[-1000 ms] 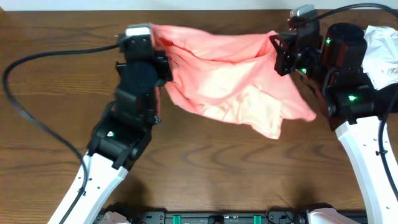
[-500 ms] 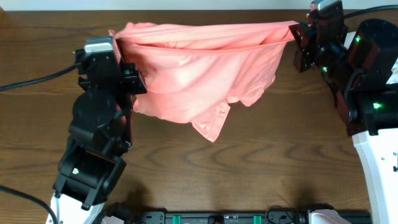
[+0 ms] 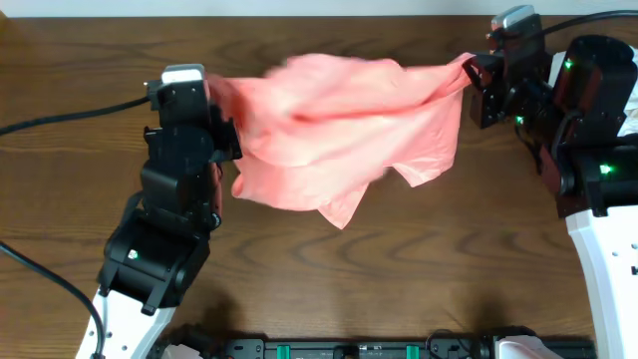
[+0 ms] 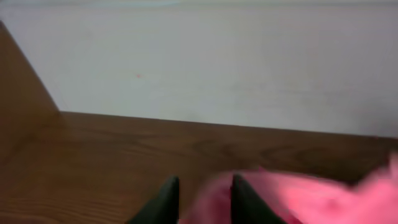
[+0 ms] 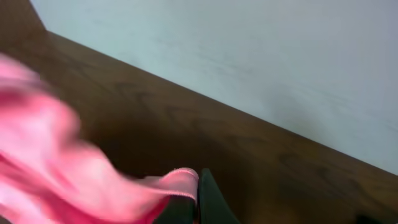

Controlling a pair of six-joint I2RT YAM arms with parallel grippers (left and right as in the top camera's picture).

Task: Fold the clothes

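Observation:
A salmon-pink garment (image 3: pixel 344 130) hangs stretched in the air between my two grippers, above the wooden table (image 3: pixel 399 279). My left gripper (image 3: pixel 221 100) is opening at its left edge; in the left wrist view the pink cloth (image 4: pixel 311 199) sits between the dark fingertips (image 4: pixel 202 202). My right gripper (image 3: pixel 473 72) is shut on its right corner; the right wrist view shows a hemmed pink fold (image 5: pixel 177 183) pinched between the fingers (image 5: pixel 194 199). The garment's lower part droops toward the table and is blurred.
White cloth (image 3: pixel 630 100) lies at the table's right edge behind the right arm. A black rail (image 3: pixel 359 349) runs along the front edge. A pale wall (image 4: pixel 217 56) stands behind the table's far edge. Black cables (image 3: pixel 70 110) trail at the left.
Both grippers spread apart and pulled the garment taut, then the left gripper came back a little to the right. The cloth now billows and sags, its lower flap swinging.

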